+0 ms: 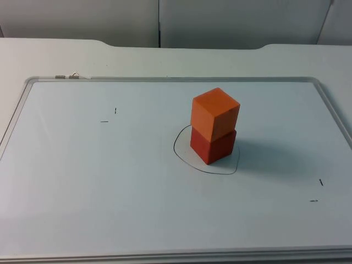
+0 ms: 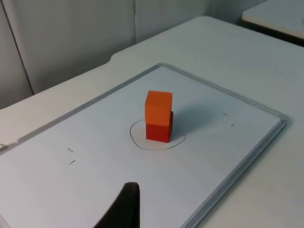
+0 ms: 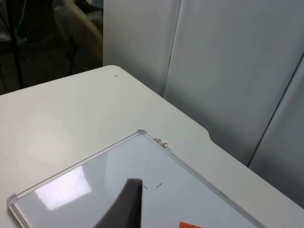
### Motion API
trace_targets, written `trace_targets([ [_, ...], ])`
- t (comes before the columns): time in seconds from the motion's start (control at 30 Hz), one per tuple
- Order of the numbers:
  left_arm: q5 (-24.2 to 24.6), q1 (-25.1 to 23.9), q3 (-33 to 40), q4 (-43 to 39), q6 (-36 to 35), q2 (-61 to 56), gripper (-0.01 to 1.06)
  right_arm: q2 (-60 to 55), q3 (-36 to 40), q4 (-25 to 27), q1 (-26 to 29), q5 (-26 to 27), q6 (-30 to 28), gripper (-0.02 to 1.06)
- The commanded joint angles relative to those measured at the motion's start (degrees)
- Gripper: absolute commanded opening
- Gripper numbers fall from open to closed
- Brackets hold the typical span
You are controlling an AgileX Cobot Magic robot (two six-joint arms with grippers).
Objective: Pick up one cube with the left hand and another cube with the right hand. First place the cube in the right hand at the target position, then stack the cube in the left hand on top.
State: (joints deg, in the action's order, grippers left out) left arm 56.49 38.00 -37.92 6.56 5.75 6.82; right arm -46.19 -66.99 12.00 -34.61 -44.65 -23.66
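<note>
An orange cube (image 1: 215,113) stands stacked on a red cube (image 1: 213,146), turned slightly against it. Both sit inside a hand-drawn outline (image 1: 181,157) on the whiteboard (image 1: 82,181). Seen from the left wrist, the orange cube (image 2: 158,108) on the red cube (image 2: 158,131) stands well ahead of my left gripper (image 2: 121,209), which is drawn back and apart from the stack. My right gripper (image 3: 124,204) is held high and back from the board's far corner, with a sliver of the orange cube (image 3: 191,224) beside it. Neither cube is held.
The whiteboard's metal rim (image 1: 165,78) frames the work area. Small pen marks (image 1: 109,115) lie at the left and more pen marks (image 1: 318,190) at the right. A clip (image 1: 67,76) sits on the far rim. The grey partition wall (image 1: 220,22) closes the back.
</note>
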Motion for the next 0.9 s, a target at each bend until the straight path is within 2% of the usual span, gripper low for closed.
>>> trace_targets([
  [0.0, 0.0, 0.4, 4.2, -3.7, -3.1, -4.6, 1.05, 0.2, 0.1, 0.3, -0.2, -0.4, -0.5, 0.97],
  [0.13, 0.8, 0.4, 6.4, -5.7, -5.8, -6.8, 1.05, 0.2, 0.1, 0.3, -0.2, -0.5, -0.8, 0.97],
  [0.3, 5.7, 0.3, 7.8, -7.9, -5.8, -6.8, 1.05, 0.2, 0.1, 0.0, -0.2, -0.5, -0.8, 0.97],
  [0.5, 5.2, 0.3, 8.6, -8.5, -6.3, -6.8, 1.05, 0.2, 0.9, -0.1, -0.2, 0.1, -0.9, 0.97],
  [0.7, 5.2, 0.3, 8.6, -8.4, -6.2, -6.8, 1.05, 1.1, 8.7, 0.1, -0.2, 8.5, -1.4, 0.97],
  [0.77, 5.2, 0.3, 8.6, -8.4, -6.2, -6.8, 1.05, 1.5, 10.2, 0.3, -0.2, 9.9, -1.4, 0.97],
  [0.87, 5.2, 0.3, 8.6, -8.4, -6.2, -6.8, 1.05, 3.0, 10.3, 1.7, -0.2, 8.6, -2.1, 0.97],
])
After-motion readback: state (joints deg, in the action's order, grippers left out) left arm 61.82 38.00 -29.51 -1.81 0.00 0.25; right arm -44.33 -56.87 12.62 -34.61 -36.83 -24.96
